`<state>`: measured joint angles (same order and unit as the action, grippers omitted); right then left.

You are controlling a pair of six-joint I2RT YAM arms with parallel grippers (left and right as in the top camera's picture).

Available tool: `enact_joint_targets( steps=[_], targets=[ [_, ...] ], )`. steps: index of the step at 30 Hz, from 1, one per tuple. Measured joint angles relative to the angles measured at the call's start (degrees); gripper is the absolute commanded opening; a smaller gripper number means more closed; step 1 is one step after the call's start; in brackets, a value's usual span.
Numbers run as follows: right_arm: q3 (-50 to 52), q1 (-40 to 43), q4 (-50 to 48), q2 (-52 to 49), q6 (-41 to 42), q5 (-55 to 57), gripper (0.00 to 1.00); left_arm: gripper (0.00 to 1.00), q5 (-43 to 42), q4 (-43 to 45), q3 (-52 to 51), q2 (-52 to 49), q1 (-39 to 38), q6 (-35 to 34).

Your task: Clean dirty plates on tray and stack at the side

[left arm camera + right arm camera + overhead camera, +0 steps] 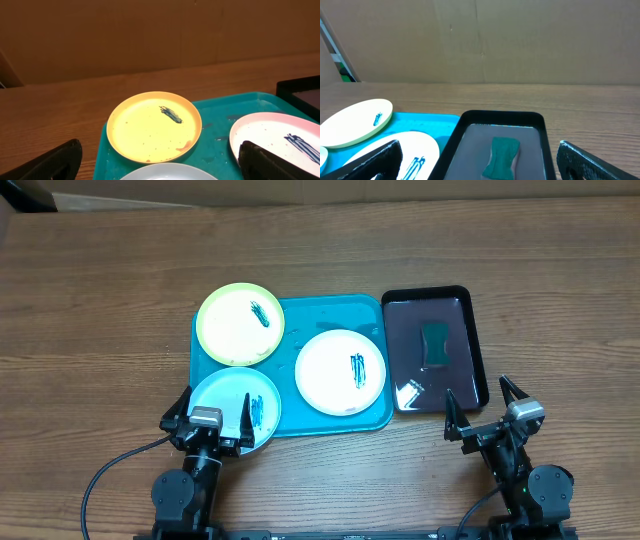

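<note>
In the overhead view the left pincer (216,393) covers the near part of the pale blue plate (225,385). The left wrist view shows only a sliver of that plate's far rim at the bottom edge. The same view cuts off the white plate (342,372) at the right edge and shows only a corner of the black tray (430,292). There is no contact between the left pincer and the pale blue plate.

Both arms sit folded low at the near edge of the surface (100,300), with the pincers pointing toward the far side. The left pincer has its jaws spread wide and grips nothing. It is positioned over the near-left corner of the turquoise tray (330,310). The right pincer (476,388) also has its jaws spread wide and grips nothing. It is positioned just near of the black tray's near-right corner.

The yellow-green plate (240,323) overlaps the turquoise tray's far-left corner rim. The white plate lies inside the turquoise tray, right of centre. The pale blue plate occupies its near-left corner. The green sponge (435,345) lies in the black tray, just right of the turquoise tray.
</note>
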<state>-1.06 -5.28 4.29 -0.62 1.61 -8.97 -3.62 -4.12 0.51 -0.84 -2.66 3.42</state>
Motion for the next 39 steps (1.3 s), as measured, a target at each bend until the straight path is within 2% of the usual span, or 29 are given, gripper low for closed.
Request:
enact_joint_targets(
  steps=[13, 21, 29, 34, 39],
  targets=[
    [0.0, 0.0, -0.02, -0.02, 0.02, -0.02, 1.0, 1.0, -0.07, 0.02, -0.02, 0.0, 0.0, -0.13],
    [0.0, 0.0, 0.0, -0.02, 0.02, 0.0, 1.0, 1.0, -0.57, 0.04, 0.0, 0.0, 0.0, -7.28],
    [0.0, 0.0, 0.02, 0.0, 0.02, 0.0, 1.0, 1.0, -3.61, 0.07, 0.07, 0.0, 0.0, -10.51],
    [0.0, 0.0, 0.02, 0.0, 0.02, 0.02, 1.0, 1.0, -8.04, -9.44, 5.44, -0.02, 0.0, -13.38],
    [0.0, 0.0, 0.0, 0.0, 0.04, 0.0, 1.0, 1.0, -9.73, -20.48, 17.99, -1.57, 0.0, -15.37]
  ],
)
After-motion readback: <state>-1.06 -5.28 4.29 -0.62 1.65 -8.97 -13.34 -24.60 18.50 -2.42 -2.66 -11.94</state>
